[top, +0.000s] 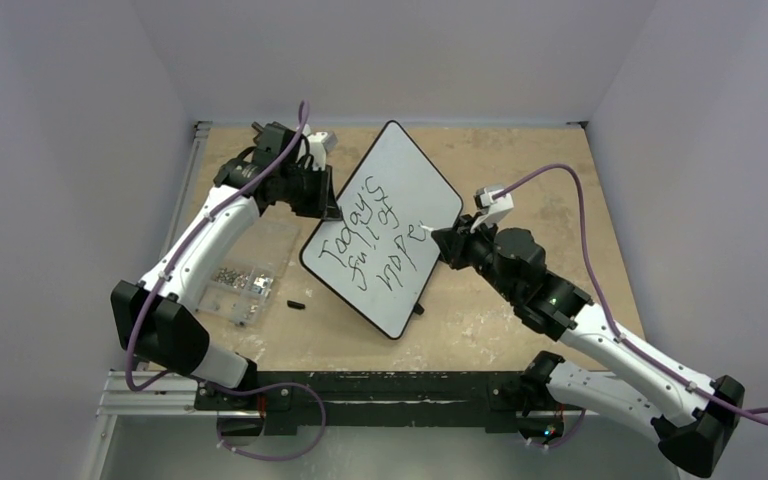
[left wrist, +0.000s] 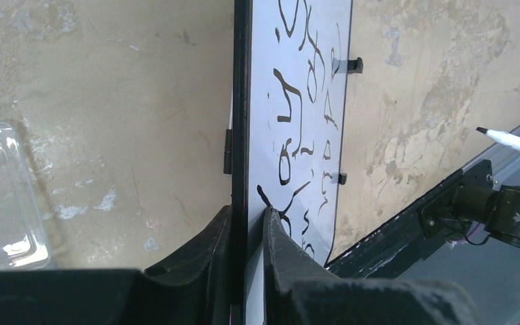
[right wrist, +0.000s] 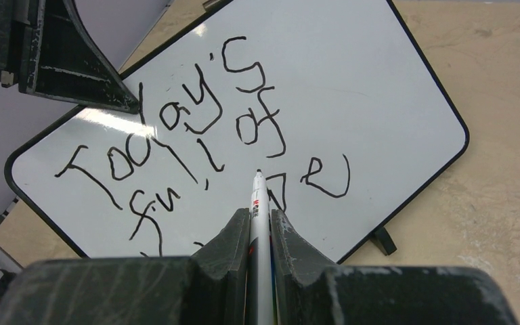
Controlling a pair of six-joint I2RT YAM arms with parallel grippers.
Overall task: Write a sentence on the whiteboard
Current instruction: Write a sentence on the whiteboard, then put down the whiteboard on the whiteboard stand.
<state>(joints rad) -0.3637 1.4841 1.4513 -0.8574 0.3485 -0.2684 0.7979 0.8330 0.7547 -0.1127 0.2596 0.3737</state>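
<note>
The whiteboard (top: 410, 175) sits diagonally; the sentence (top: 372, 240) runs in three lines.
We see the left gripper (top: 322, 200) at the whiteboard's left edge, the right gripper (top: 443, 240) pointing a marker (top: 427, 233) at the third line, and a clear box (top: 245, 272) beside the left arm.

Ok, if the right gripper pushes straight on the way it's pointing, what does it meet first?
Probably the whiteboard: the marker in the right gripper aims at its face, by the last written letters. The tip looks off the board; depth unclear.

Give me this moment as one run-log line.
left gripper: shut on whiteboard edge | right gripper: shut on marker, tip clear of whiteboard | sentence: "Today's full of hope"
</note>
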